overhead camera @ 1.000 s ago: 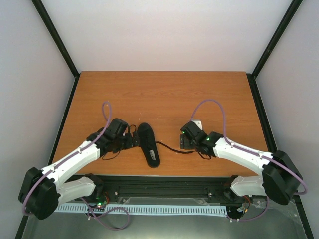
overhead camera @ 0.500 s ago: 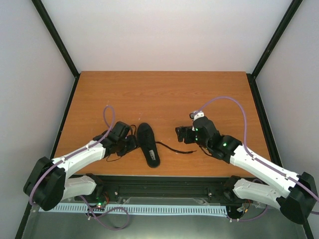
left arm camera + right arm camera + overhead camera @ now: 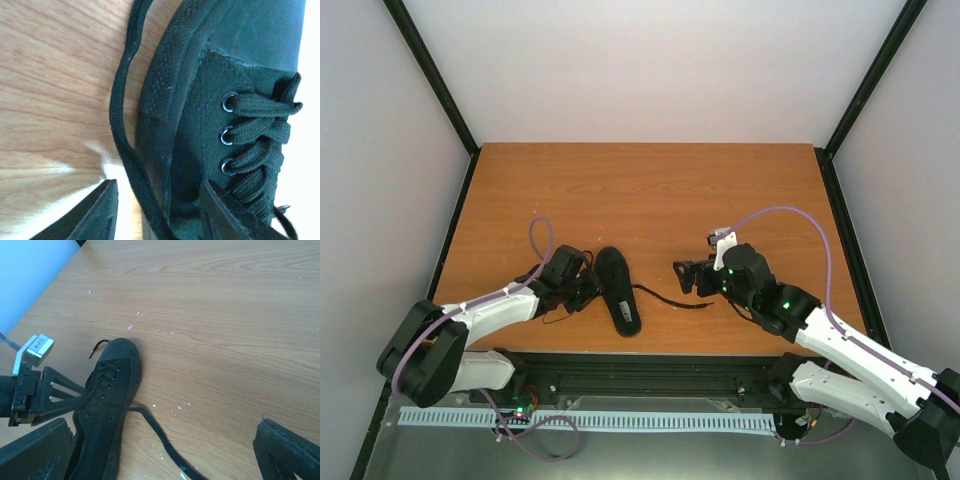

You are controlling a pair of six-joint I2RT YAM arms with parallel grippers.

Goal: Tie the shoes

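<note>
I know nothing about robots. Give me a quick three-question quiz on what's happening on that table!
1. True or false: one lace trails loose across the table.
2. The sneaker is: A white, B black, C red.
3. Which is right beside the sneaker: the left gripper or the right gripper?
Key: 1 true; 2 B; 3 left gripper.
</note>
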